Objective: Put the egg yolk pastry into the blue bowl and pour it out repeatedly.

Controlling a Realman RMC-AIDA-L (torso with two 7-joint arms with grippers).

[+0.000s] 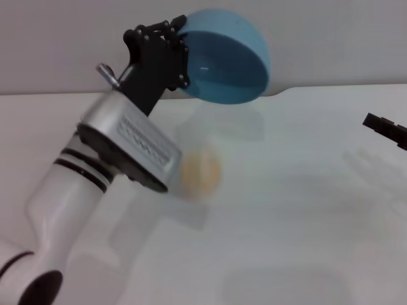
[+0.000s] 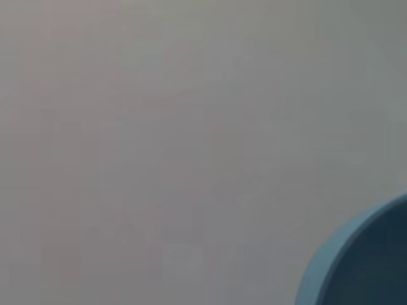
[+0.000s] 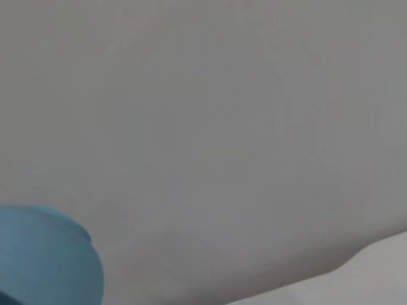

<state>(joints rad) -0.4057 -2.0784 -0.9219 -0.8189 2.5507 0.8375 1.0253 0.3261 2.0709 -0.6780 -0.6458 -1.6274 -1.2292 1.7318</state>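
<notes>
Fingers of the left gripper (image 1: 177, 39), black and angular, are clamped on the rim of the blue bowl (image 1: 224, 56), holding it tipped on its side in the upper middle of the head view, glossy inside facing down and toward the camera. Nearer, at centre frame, the pale golden pastry (image 1: 201, 173) appears blurred over the smooth white table (image 1: 305, 210). At the right edge sits the right gripper (image 1: 386, 129); its fingers cannot be judged.

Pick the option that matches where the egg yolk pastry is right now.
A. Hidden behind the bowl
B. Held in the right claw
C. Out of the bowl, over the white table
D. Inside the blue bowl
C: the egg yolk pastry shows blurred over the table, below the tipped blue bowl held up by the left claw.
</notes>
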